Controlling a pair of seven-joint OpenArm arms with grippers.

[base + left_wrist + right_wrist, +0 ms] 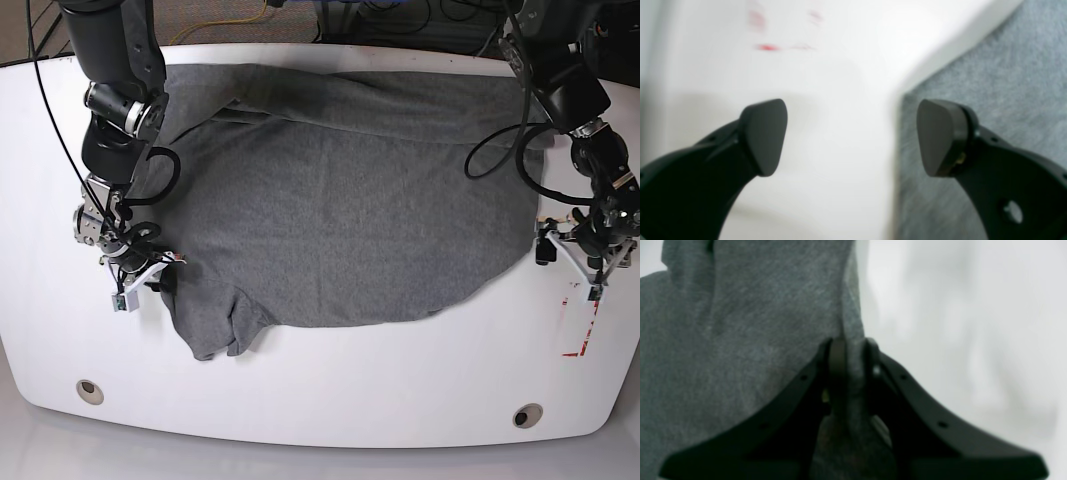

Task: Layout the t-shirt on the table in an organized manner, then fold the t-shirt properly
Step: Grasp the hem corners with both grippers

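Grey cotton spread wide over the white table (330,400), one arm pinching its edge.

The t-shirt (340,210) lies mostly flat, long axis running side to side, a sleeve bunched near the front. The right gripper (851,350) is clamped on a fold of cloth, seemingly to tug it smooth; the left gripper (851,136) hovers spread and empty at the opposite edge.
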